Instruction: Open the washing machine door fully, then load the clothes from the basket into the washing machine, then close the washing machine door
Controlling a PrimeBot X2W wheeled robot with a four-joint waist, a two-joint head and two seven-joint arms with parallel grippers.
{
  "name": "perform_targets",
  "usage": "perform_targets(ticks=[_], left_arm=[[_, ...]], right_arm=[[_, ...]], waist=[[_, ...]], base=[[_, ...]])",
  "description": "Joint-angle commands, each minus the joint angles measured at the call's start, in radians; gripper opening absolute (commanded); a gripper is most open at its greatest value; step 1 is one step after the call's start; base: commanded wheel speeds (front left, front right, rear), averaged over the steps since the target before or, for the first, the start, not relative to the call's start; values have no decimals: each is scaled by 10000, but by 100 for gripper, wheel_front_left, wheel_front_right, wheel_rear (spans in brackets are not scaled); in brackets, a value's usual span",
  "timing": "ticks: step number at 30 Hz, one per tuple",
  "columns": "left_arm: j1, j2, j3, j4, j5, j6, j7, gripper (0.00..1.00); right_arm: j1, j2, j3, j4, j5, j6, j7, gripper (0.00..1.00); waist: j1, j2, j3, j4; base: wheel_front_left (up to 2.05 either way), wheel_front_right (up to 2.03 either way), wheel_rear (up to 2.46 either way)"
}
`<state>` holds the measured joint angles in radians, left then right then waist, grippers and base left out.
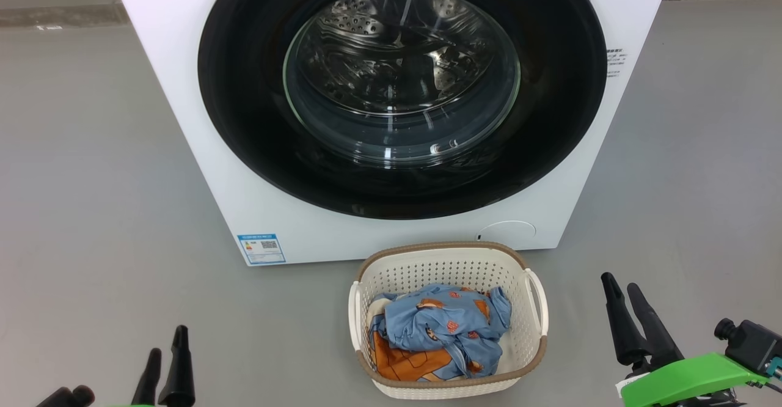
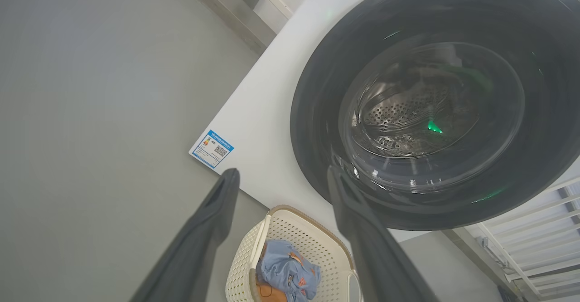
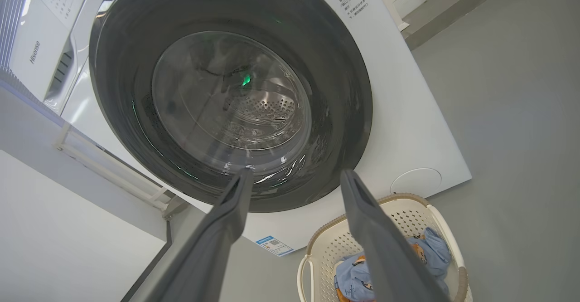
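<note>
grey floor (image 1: pixel 91 181) around the basket (image 1: pixel 427 271)

floor (image 1: pixel 91 181): grey, smooth | on it: washing machine (image 1: pixel 342 237) (white), basket (image 1: pixel 440 269) just in front

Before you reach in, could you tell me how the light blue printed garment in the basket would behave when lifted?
Crumpled in folds, the light blue printed fabric will probably hang limp. It overlaps an orange piece, which may drag along. The perforated cream plastic basket looks light and might shift.
</note>
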<state>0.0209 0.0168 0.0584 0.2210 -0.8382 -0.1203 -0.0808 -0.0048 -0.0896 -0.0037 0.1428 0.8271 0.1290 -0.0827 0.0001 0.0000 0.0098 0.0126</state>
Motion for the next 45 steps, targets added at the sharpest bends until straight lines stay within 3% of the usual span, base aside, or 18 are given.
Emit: perform_targets(ticks=[1,31,45], left_arm=[[-171,191,266,-327,429,-63,-164,100],[73,288,719,-607,4759,-84,-1017,100],[185,325,829,-715,6432,-94,-1430,100]], right_arm=[[-195,-141,197,-329,-433,10,-156,100],[-35,-368,507,-257,-4305,14,-1003,100],[268,-241,92,-488,-5995,16,-1413,100]], waist=[[0,0,1,1],[0,0,41,81],[0,0,-2,62]], base=[[0,0,0],[0,0,0],[0,0,0]])
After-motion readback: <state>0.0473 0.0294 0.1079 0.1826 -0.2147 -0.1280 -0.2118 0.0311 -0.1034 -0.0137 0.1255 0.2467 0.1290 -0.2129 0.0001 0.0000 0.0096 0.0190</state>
